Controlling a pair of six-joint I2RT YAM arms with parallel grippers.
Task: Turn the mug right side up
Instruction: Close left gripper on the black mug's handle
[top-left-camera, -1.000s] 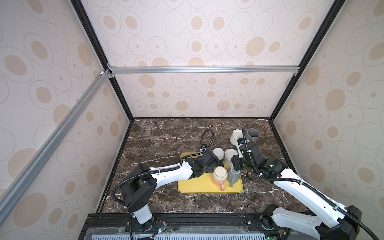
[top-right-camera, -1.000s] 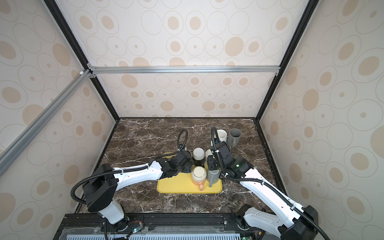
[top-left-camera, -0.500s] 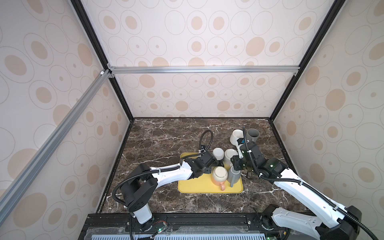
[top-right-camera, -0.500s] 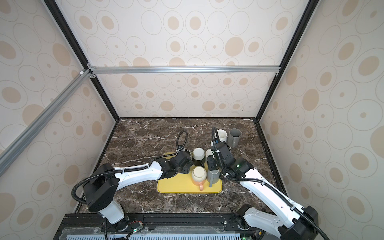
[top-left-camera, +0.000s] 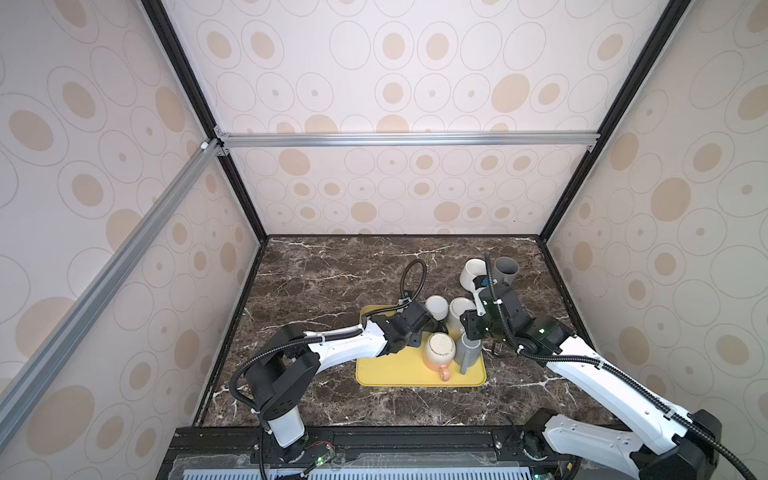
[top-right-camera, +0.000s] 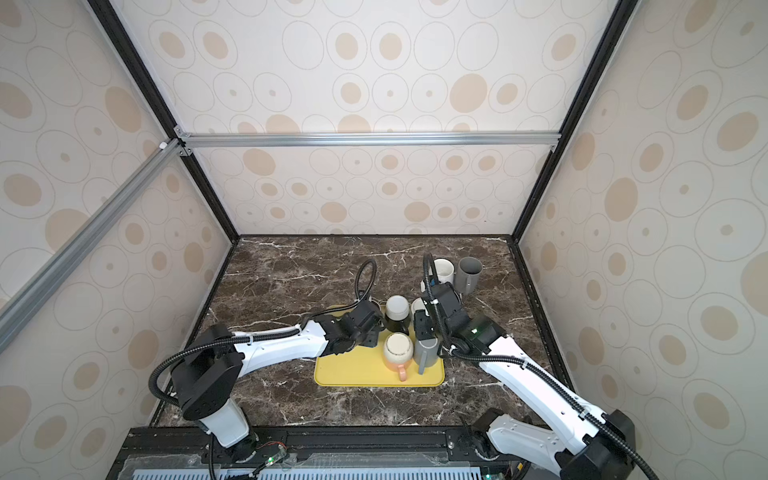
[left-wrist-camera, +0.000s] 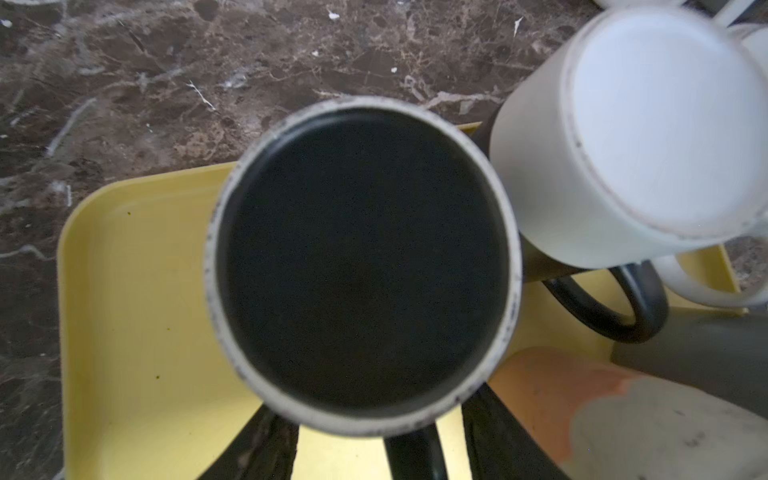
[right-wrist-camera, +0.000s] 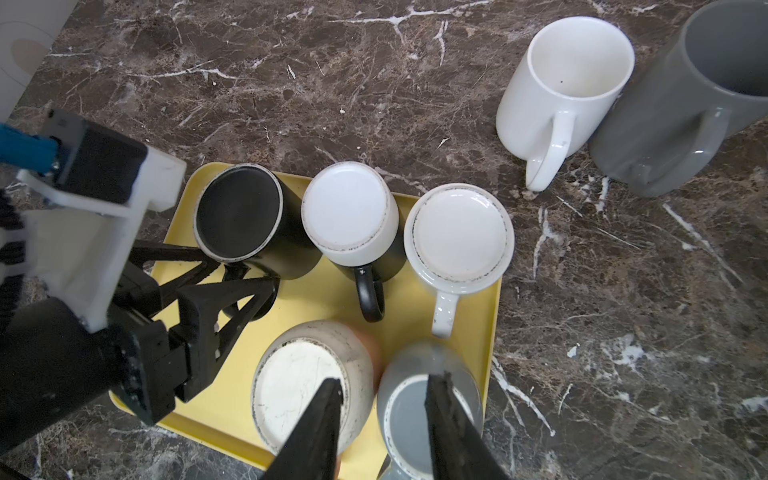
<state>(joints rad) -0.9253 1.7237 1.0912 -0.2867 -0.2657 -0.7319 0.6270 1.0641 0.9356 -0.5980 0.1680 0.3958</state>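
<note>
Several mugs stand upside down on a yellow tray. The black mug is at the tray's far left corner, base up, its handle pointing toward my left arm. My left gripper is open and straddles that handle, with a gap showing on each side. My right gripper hovers open above the gap between the orange and cream mug and the inverted grey mug, holding nothing.
A black mug with a white base and a white mug stand inverted beside the black one. An upright white mug and an upright grey mug stand on the marble at the back right. Enclosure walls are close.
My left gripper's jaws are still open around the black mug's handle. Both arms have stayed almost in place, and no mug has moved.
</note>
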